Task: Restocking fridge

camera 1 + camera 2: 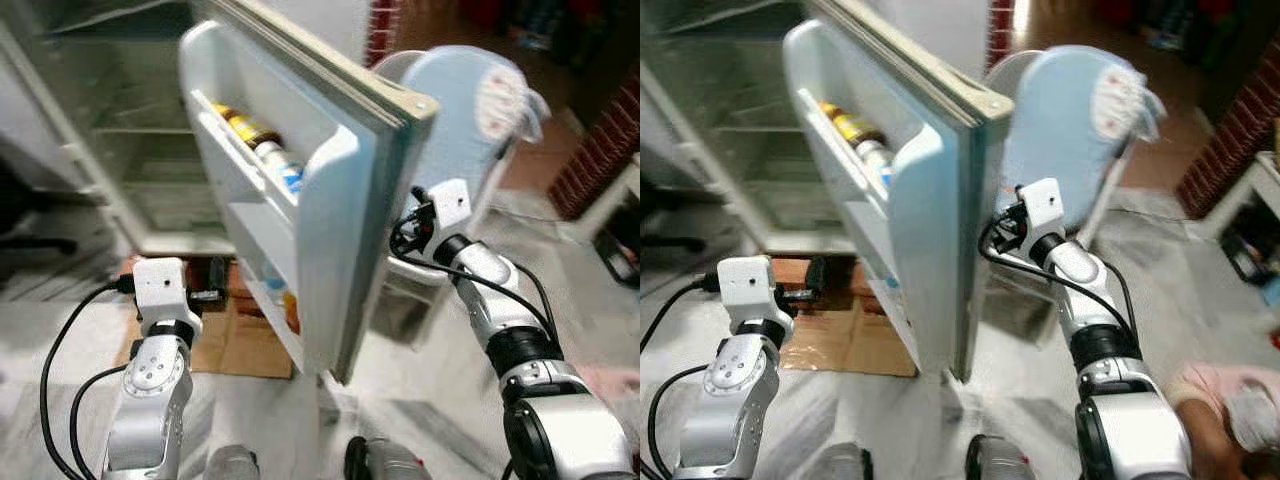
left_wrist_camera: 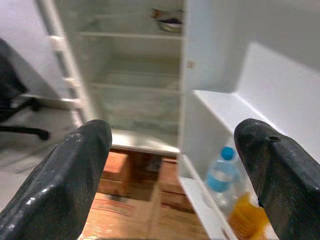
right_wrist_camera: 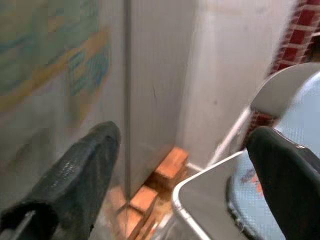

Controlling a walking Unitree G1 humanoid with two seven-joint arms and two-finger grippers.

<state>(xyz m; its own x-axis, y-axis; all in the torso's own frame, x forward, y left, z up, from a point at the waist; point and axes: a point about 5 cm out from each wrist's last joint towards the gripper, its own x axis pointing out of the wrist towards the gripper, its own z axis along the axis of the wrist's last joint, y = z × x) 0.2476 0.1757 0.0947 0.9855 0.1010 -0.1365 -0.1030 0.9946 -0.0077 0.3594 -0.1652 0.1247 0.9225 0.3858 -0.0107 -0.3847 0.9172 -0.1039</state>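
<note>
The left gripper (image 2: 172, 175) is held with its two black fingers (image 2: 65, 180) spread wide apart, and nothing is gripped or touched between them. It is raised low in front of the open fridge (image 1: 130, 150), just beside the inner face of the fridge door (image 1: 330, 200). Beyond the fingers, in the left wrist view, the lowest door shelf (image 2: 200, 195) is seen to hold a clear water bottle (image 2: 220, 177) with a blue cap and, beside it, an orange item (image 2: 245, 217) whose kind cannot be told. In the head views an upper door shelf (image 1: 235, 135) is seen to carry a row of bottles (image 1: 262, 140) laid close together, one amber with a yellow label, one white with blue. The glass shelves inside the fridge body look bare, apart from a dark bowl-like thing (image 2: 169, 20) high up, too blurred to be named. Under the fridge, bricks (image 2: 117, 170) and flattened cardboard (image 1: 235, 345) are seen on the floor.

The right gripper (image 3: 182, 175) is likewise held wide open, with nothing between its fingers (image 3: 75, 180). It is raised on the outer side of the door, near the door's edge, but contact cannot be confirmed. Past it, a folding chair (image 1: 470, 110) with a pale blue padded back is stood just beside the fridge, with a brick wall (image 1: 600, 150) further off.
</note>
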